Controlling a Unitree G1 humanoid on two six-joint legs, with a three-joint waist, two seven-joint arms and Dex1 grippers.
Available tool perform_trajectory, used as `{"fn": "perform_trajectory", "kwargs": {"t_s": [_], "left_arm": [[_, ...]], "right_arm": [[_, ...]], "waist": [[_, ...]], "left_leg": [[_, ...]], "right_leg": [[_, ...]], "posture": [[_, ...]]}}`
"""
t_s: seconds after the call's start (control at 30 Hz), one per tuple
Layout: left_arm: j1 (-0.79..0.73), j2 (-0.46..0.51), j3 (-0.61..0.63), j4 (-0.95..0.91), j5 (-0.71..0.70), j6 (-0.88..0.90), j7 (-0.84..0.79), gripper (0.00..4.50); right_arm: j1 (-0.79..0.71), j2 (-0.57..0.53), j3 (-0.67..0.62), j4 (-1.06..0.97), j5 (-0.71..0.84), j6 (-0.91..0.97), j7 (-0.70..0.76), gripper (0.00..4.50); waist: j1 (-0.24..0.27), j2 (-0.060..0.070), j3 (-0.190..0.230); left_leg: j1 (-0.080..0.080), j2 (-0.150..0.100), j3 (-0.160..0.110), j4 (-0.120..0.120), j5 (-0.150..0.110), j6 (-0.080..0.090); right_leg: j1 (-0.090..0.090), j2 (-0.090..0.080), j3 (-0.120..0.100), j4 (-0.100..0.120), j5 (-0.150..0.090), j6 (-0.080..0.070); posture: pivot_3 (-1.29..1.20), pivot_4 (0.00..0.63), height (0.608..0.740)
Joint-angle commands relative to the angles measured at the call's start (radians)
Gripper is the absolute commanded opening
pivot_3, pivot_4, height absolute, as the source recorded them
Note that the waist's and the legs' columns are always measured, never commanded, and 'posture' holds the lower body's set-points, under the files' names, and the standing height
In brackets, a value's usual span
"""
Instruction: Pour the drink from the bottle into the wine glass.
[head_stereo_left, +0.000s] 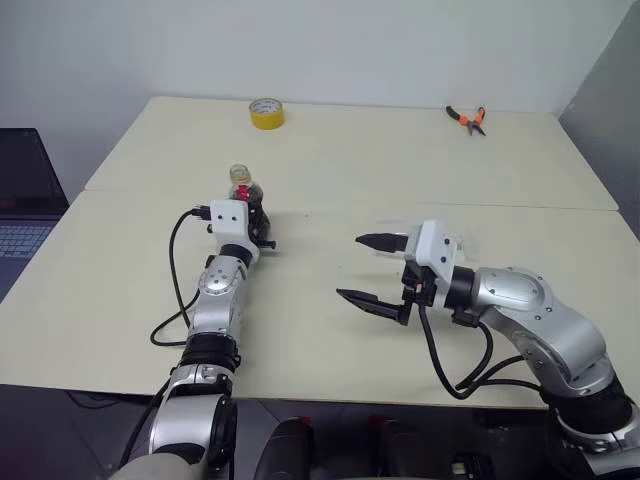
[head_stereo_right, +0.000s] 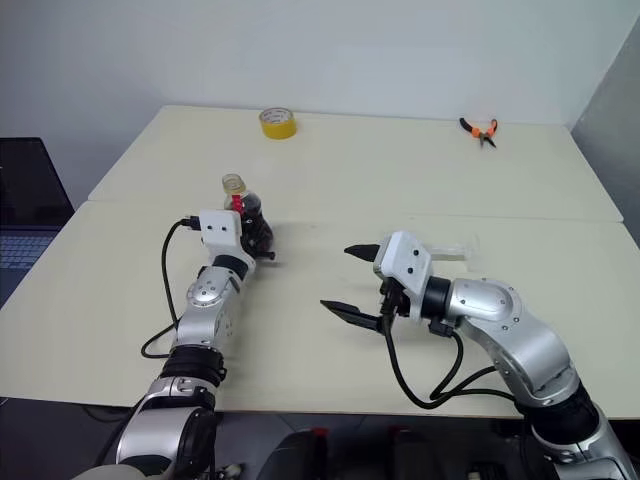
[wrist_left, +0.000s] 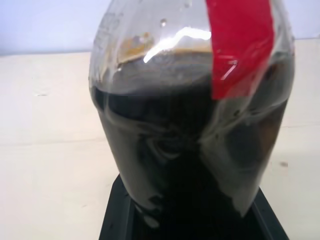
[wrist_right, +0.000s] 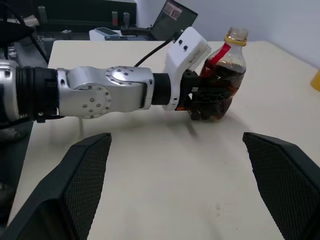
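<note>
Left gripper (wrist_right: 202, 102) clasping bottle (wrist_right: 225, 75), seemingly uncapped, table (wrist_right: 165, 175)

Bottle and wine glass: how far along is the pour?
Done: the left pincer is shut on the bottle, upright on the table, mouth apparently uncapped. In hand: the drink sits high in the bottle; the right pincer hangs open and empty, pointing at it. Left: all pouring; the wine glass lies behind the right arm, seemingly on its side.
</note>
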Motion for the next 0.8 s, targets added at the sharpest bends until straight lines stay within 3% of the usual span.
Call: {"fn": "perform_trajectory", "kwargs": {"t_s": [0.03,0.23,0.6,0.8], "left_arm": [[-0.044,0.016,0.020,0.037,0.022,-0.068,0.063,0.74],[-0.049,0.008,0.026,0.097,0.018,-0.098,0.093,0.74],[0.005,-0.030,0.032,0.019,-0.020,-0.090,0.070,4.40],[0.150,-0.033,0.024,-0.224,-0.048,0.020,0.025,4.49]], "right_arm": [[-0.016,0.014,-0.001,-0.015,-0.014,-0.020,0.009,4.50],[-0.027,0.032,-0.015,-0.020,-0.015,-0.006,0.003,4.50],[-0.051,0.019,-0.042,-0.041,0.002,0.034,0.002,4.50],[-0.008,-0.006,-0.067,-0.107,0.018,0.072,-0.010,4.50]], "waist": [[0.000,0.000,0.000],[-0.002,0.000,0.000],[-0.001,0.000,0.000],[-0.002,0.000,0.000]], "left_leg": [[0.000,0.000,0.000,0.000,0.000,0.000],[0.001,0.000,0.000,0.000,0.000,0.000],[0.001,0.000,0.000,0.000,0.000,0.000],[0.002,0.001,0.000,0.000,0.000,-0.001]], "right_leg": [[0.000,0.000,0.000,0.000,0.000,0.000],[0.000,0.000,0.000,0.002,0.000,0.000],[0.000,0.000,0.000,0.002,0.000,0.000],[0.000,0.000,0.000,0.002,0.000,0.000]], "posture": [[0.00,0.150,0.740],[0.00,0.150,0.740],[0.00,0.150,0.740],[0.00,0.150,0.740]]}}
